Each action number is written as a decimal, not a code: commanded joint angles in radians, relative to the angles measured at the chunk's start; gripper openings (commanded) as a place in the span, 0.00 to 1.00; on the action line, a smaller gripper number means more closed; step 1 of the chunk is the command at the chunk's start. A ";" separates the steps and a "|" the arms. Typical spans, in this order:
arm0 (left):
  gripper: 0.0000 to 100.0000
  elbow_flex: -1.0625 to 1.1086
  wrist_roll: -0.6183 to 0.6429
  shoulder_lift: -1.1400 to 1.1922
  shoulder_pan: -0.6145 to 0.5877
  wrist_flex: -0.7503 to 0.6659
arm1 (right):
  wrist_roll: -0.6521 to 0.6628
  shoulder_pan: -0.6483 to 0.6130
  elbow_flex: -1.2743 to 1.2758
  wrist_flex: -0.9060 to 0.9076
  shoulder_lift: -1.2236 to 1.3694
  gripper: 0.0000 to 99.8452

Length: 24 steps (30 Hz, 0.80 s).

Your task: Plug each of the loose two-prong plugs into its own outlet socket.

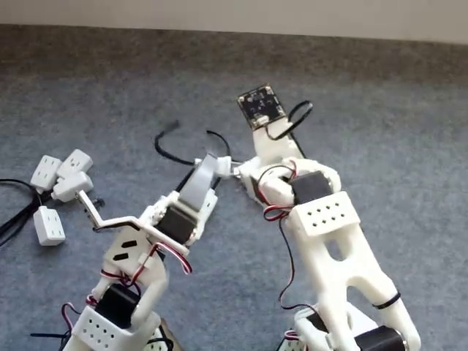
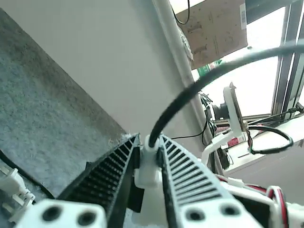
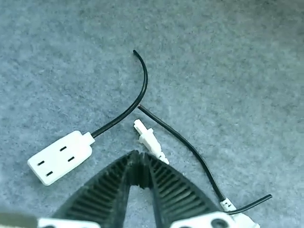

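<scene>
One plug [image 2: 148, 175] sits in left end effector [image 2: 149, 140]; high view adds sockets [image 1: 49, 225].

A grey, carpet-like desk [image 1: 409, 110] runs back to a pale wall [image 2: 95, 57]. Beyond that are a white pipe [image 2: 173, 47], a brown board [image 2: 216, 28] and a bright window [image 2: 266, 80].

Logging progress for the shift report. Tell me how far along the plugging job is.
Done: nothing that can be seen; the outlet socket shows bare slots. In hand: the left gripper is shut on a white plug. Remaining: seating that one, plus the two loose plugs lying on the carpet by the shut right gripper.
</scene>
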 commanded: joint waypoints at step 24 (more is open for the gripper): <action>0.01 0.018 -0.008 0.005 -0.216 -0.029 | 0.009 0.291 -0.340 0.239 0.216 0.01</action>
